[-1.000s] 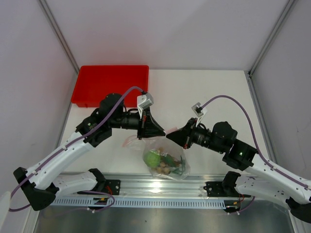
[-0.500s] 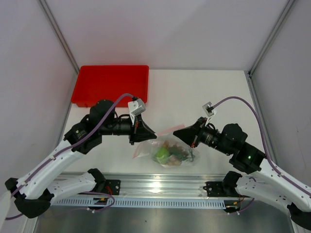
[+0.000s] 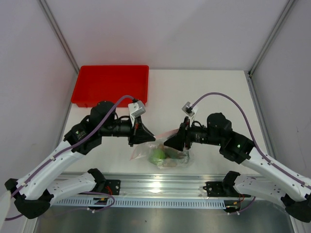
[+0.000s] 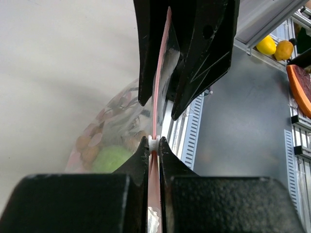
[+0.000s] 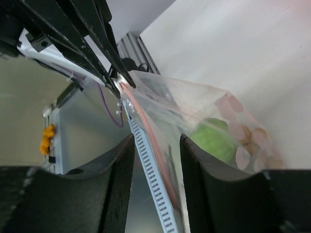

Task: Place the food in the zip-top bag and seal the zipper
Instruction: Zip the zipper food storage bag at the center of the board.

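Two grippers on one bag: the clear crinkly plastic zip-top bag [image 3: 167, 156] is between my wrists at the near side of the white table [image 3: 214, 92], just beyond the aluminium rail [image 3: 160, 187]. My left gripper [image 4: 153, 143] is pinched tight on the pinkish press-seal zipper strip [image 4: 156, 114] along the bag's mouth, fingertips meeting on it with no gap, toward the strip's left end. My right gripper [image 5: 155, 145] has its fingers parted. The strip runs through the gap between them and I see neither pad pressing it, so it straddles, no grip. In the left wrist view the two grippers are near each other on the same strip, the right one just past the left. The strip stands on edge with the bag body below it; can't tell whether the bottom rests on the surface. Can't tell either whether the strip is pressed shut along its length. Food is inside: the small round lime-green fruit [image 5: 214, 141] sits low in the bag and the tiny tan-brown round fruits [image 5: 243, 136] lie against the film beside it. The thin green leaves [image 3: 173, 154] are only a dark smudge next to the fruit in the top view, too blurred to say more. The red rectangular plastic tray [image 3: 111, 85] is at the far left of the table, well apart from the bag.
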